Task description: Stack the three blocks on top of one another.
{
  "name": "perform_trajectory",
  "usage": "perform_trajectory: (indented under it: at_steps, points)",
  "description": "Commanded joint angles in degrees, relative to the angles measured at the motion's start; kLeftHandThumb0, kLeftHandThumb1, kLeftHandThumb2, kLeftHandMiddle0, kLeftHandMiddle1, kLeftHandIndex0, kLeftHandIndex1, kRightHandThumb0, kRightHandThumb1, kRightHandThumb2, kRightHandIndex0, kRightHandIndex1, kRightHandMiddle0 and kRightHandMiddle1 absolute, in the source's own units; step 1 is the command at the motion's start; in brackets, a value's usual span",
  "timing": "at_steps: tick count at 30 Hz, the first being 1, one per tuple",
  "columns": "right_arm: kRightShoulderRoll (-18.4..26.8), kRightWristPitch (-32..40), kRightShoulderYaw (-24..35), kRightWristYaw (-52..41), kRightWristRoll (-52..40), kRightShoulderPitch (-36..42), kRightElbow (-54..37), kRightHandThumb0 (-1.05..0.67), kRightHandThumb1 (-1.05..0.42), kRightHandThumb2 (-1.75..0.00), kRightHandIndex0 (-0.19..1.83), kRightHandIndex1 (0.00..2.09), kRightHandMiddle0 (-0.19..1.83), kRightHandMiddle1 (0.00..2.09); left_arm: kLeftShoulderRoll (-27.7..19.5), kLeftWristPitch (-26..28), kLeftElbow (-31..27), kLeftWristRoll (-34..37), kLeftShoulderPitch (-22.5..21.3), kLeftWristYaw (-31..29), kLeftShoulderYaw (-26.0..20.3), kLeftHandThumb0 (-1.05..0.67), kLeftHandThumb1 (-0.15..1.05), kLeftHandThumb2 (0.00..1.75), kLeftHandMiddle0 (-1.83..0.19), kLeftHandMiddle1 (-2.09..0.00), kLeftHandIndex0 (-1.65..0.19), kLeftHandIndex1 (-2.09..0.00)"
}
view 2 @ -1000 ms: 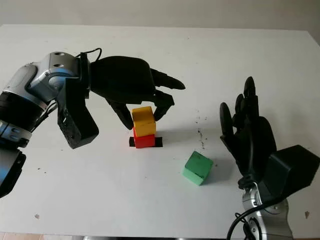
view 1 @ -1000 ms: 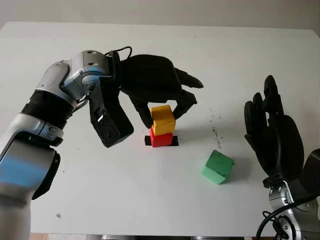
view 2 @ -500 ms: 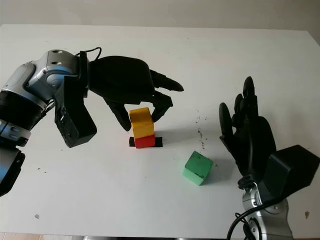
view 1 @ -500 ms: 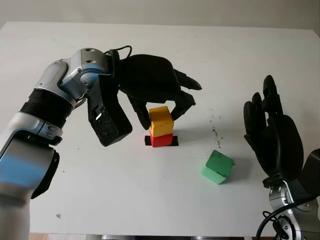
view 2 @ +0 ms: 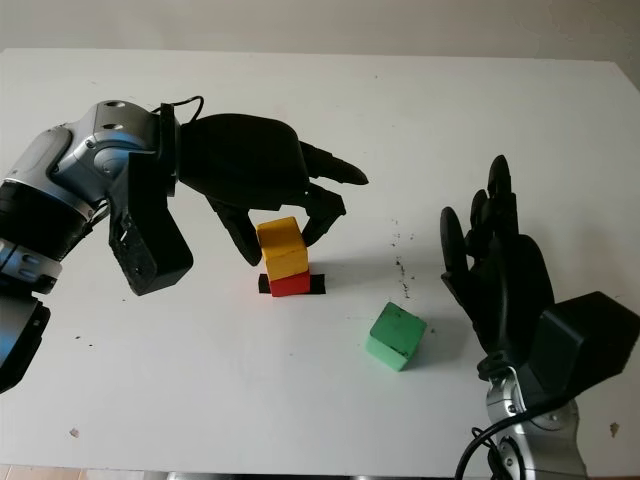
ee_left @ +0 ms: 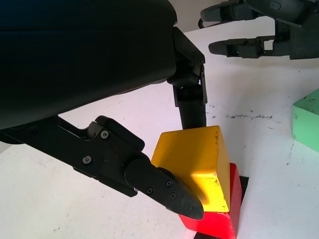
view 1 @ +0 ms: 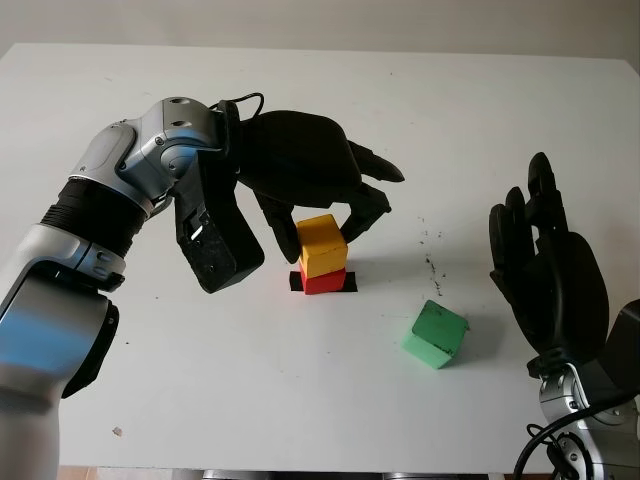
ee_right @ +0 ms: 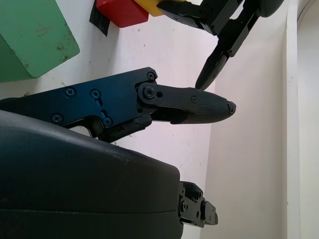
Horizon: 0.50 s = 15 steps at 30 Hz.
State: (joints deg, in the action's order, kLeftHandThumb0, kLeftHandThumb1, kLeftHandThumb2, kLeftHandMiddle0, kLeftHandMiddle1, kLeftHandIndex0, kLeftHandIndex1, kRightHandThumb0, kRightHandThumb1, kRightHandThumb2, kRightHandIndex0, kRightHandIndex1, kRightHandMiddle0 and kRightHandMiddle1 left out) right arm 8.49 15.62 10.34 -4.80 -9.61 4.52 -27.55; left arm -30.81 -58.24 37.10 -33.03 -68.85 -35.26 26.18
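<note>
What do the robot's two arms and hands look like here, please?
Both hands, left hand and right hand, are matte black with three jointed fingers and visible screws. The left arm has silver shells, a black ribbed joint band and a thin black cable looping at the wrist. The right wrist has silver housing and black cables.

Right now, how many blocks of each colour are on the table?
Yellow block: 1
Red block: 1
Green block: 1
Total: 3
</note>
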Motion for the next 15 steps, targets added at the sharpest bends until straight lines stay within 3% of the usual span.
perform_trajectory:
  at_steps: [1,9,15]
  points:
    - [0.41,-0.05,0.53,-0.22,-0.34,0.97,-1.55,-0.65,-1.05,-0.50,-0.19,0.04,-0.15,0.05,-0.06,-0.75,0.31,-0.96,0.56,1.64,0.40,-0.58,0.94,0.05,-0.09,-0.04,-0.31,-1.38]
    - [0.33,-0.54,0.73,-0.29,-0.38,0.75,-1.10,-0.66,-1.05,-0.49,-0.19,0.05,-0.14,0.06,-0.71,-2.42,0.89,-5.54,-0.34,5.95,1.09,-0.61,0.93,0.05,0.11,-0.05,-0.17,-0.49]
    - [-0.10,-0.33,0.64,-0.44,-1.32,0.72,-0.92,-0.65,-1.05,-0.48,-0.19,0.03,-0.15,0.05,-1.51,-3.06,-0.02,-8.33,-0.01,8.90,1.07,-0.61,0.89,0.04,0.19,-0.05,-0.06,-0.13]
